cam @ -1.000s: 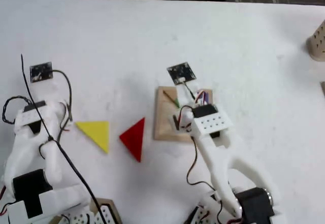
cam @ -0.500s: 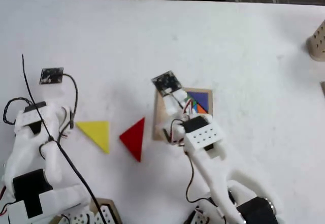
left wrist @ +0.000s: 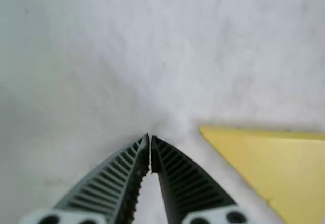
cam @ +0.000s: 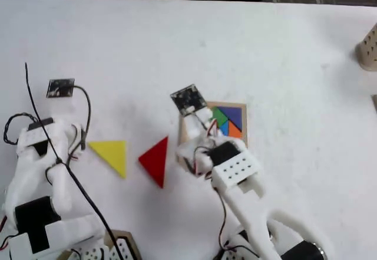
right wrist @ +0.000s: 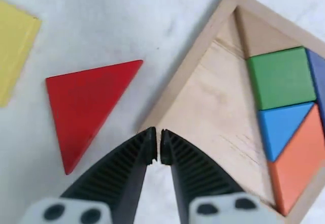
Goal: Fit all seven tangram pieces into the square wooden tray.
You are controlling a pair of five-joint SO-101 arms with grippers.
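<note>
Right pincer (right wrist: pixel 157 145) was closed with nothing in it, tips over the near rim of the wooden tray (right wrist: pixel 190 61), just beside the red triangle (right wrist: pixel 84 102). Left pincer (left wrist: pixel 150 148) was also closed and empty, over bare worktop (cam: pixel 147 53), near a corner of the yellow triangle (left wrist: pixel 274 163).

Both big triangles lay flat on the worktop outside the tray, red (cam: pixel 155 160) nearer it and yellow (cam: pixel 112 152) further off. In the tray, the green piece (right wrist: pixel 279 76), blue triangle (right wrist: pixel 282 125), orange piece (right wrist: pixel 299 163) and a purple one (cam: pixel 232 115) sat packed to one side. The other half was bare wood. I couldn't tell whether the small tan triangle (right wrist: pixel 254 31) in the corner was a piece or tray floor.

Risks, as I judged them:
- The pieces are thin and flush to the worktop, so a pincer going down shut, or barely open, would likely shove the red triangle rather than grip it.
- With the right tips this close to the rim, a low sweep could knock the tray and jostle the seated pieces out of line.
- Red's long edge didn't look lined up with the open gap, so dropped unturned it could hang tilted on the rim.
- The left pincer could skid the yellow piece off by its corner.
</note>
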